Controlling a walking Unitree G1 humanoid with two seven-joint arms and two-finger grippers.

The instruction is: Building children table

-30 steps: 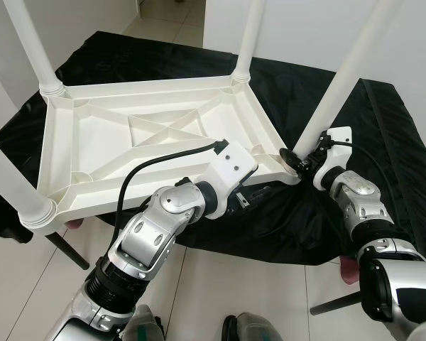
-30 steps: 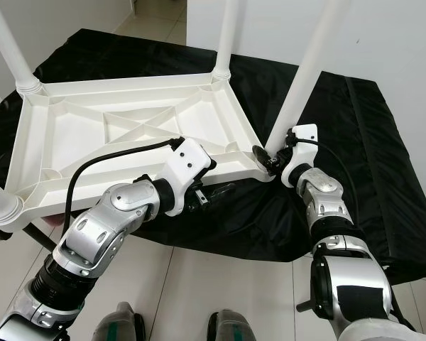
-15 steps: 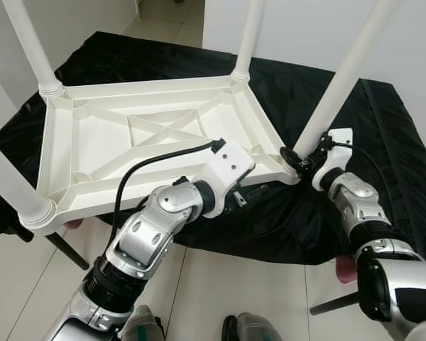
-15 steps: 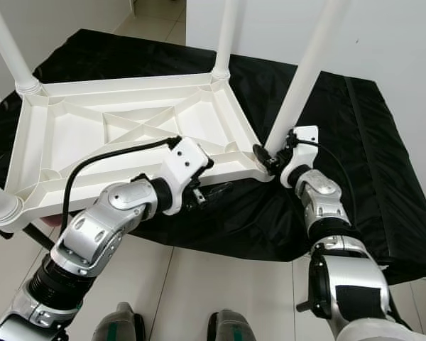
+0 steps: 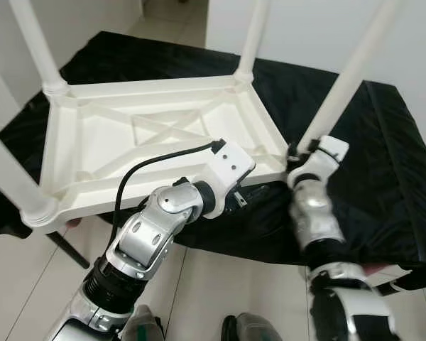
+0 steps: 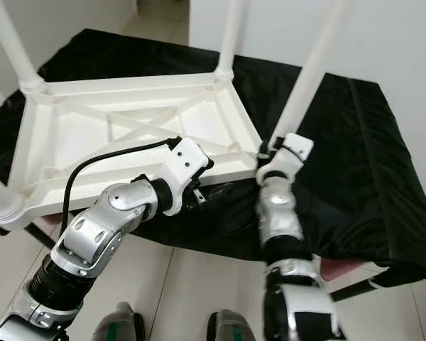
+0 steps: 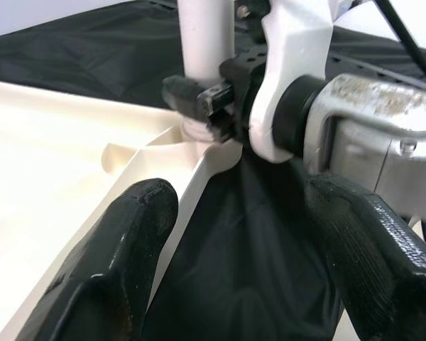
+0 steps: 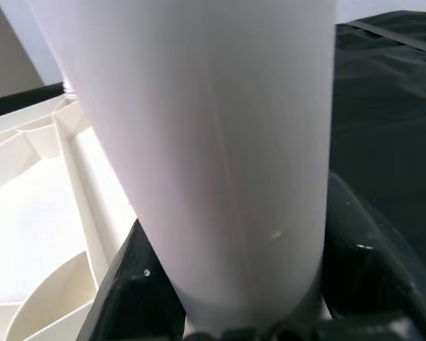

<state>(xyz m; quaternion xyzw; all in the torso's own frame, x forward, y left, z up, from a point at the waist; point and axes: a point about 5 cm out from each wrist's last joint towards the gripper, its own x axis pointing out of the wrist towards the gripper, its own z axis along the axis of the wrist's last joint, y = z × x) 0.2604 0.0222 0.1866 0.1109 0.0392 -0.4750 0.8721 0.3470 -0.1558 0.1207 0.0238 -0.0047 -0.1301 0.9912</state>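
On the black cloth (image 5: 383,156), the upturned table (image 5: 92,153) is lying while the right gripper (image 7: 199,99) is pinching its near-corner leg (image 5: 344,82). Beside that corner, the left gripper (image 7: 234,234) is hovering spread; a slanted push is risking the leg jamming or popping out

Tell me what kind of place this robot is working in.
Probably a room in a home, used as an assembly spot. An upturned white plastic table lies legs-up on a black cloth over a work surface, above a pale tiled floor, with plain white walls behind.

Black cloth (image 5: 369,163) covers furniture (legs showing) over pale tiled floor (image 5: 220,291).
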